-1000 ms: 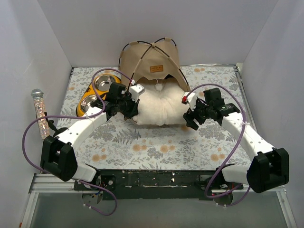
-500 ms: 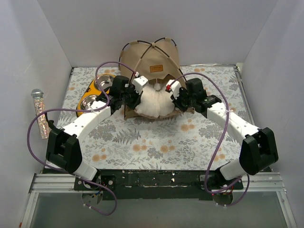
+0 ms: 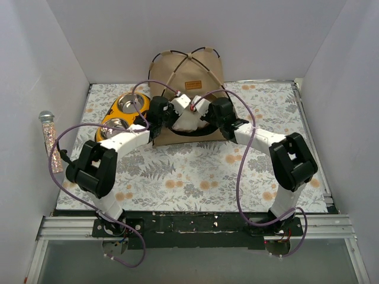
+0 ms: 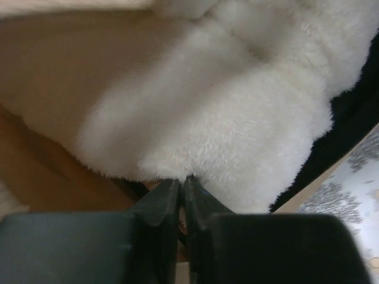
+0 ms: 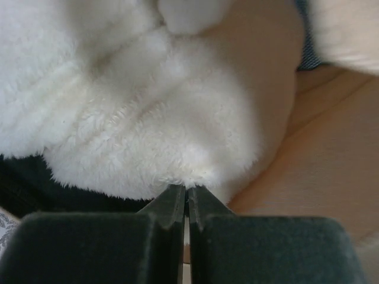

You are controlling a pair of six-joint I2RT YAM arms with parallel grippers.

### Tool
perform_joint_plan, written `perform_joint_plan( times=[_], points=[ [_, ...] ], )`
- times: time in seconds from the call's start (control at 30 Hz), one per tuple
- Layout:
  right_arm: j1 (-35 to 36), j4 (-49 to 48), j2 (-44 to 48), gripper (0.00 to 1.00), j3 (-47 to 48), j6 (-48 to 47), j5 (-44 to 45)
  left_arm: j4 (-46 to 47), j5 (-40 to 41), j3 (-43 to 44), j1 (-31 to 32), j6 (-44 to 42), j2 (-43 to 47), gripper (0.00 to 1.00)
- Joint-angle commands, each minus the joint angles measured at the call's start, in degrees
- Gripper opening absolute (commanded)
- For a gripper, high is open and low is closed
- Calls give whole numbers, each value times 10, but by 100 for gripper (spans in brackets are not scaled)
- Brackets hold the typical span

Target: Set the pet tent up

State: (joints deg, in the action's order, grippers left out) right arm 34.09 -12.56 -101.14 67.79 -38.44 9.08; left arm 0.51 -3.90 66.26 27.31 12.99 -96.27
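The pet tent [image 3: 189,68] stands upright at the back of the table, a tan shell with thin black crossing poles and a brown label patch [image 3: 195,86]. A white fluffy cushion [image 3: 188,122] sits in its doorway. My left gripper [image 3: 176,115] is shut on the cushion's left edge, and my right gripper [image 3: 204,115] is shut on its right edge. In the left wrist view the white fluff [image 4: 237,118] meets the tips of my left gripper [image 4: 182,180], with tan tent fabric [image 4: 53,171] beside it. In the right wrist view the fluff [image 5: 130,118] is pinched at my right gripper [image 5: 186,189].
A yellow double steel bowl [image 3: 121,112] lies just left of the tent, close to my left arm. A glitter-filled tube [image 3: 50,139] leans at the left wall. A floral mat [image 3: 195,171] covers the table in front of the tent. White walls enclose three sides.
Both arms have reached further back and inward, carrying the white cushion from in front of the tent into its doorway. The right gripper, open a second ago, has shut on the cushion.
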Motion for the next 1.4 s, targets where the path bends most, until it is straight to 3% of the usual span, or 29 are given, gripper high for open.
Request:
perform_joint_plan(
  times=[0.0, 0.07, 0.1, 0.2, 0.3, 0.43, 0.6, 0.8, 0.9, 1.07, 1.2, 1.3, 1.37],
  points=[
    [10, -13, -14, 13, 25, -34, -6, 12, 7, 22, 11, -28, -39, 14],
    [6, 19, 10, 37, 19, -19, -22, -30, -21, 32, 0, -16, -24, 53],
    [6, 35, 29, 47, 15, -16, -29, -33, -38, 26, -4, -9, -7, 66],
    [6, 88, 80, 65, 11, -4, -61, -42, -82, 5, -6, -11, 59, 78],
    [6, 161, 121, 72, 22, 14, -122, -66, -121, 4, -9, -10, 107, 84],
    [6, 253, 154, 76, 30, 6, -218, -131, -234, 17, -34, -1, 145, 98],
    [-4, 330, 176, 76, 52, 1, -295, -234, -288, 52, -68, 16, 157, 98],
    [-43, 332, 221, 77, 84, 112, -350, -319, -349, 139, -140, 135, 177, 98],
    [-85, 323, 247, 81, 112, 178, -352, -400, -348, 237, -177, 201, 149, 98],
    [-210, 338, 236, 84, 197, 281, -333, -546, -467, 447, -352, 294, 19, 98],
    [-328, 360, 220, 84, 208, 330, -334, -670, -372, 618, -390, 310, -98, 98],
    [-383, 356, 236, 87, 157, 332, -336, -675, -310, 595, -393, 260, -101, 98],
    [-387, 351, 264, 87, 112, 319, -321, -619, -287, 472, -393, 244, -56, 98]
  ],
)
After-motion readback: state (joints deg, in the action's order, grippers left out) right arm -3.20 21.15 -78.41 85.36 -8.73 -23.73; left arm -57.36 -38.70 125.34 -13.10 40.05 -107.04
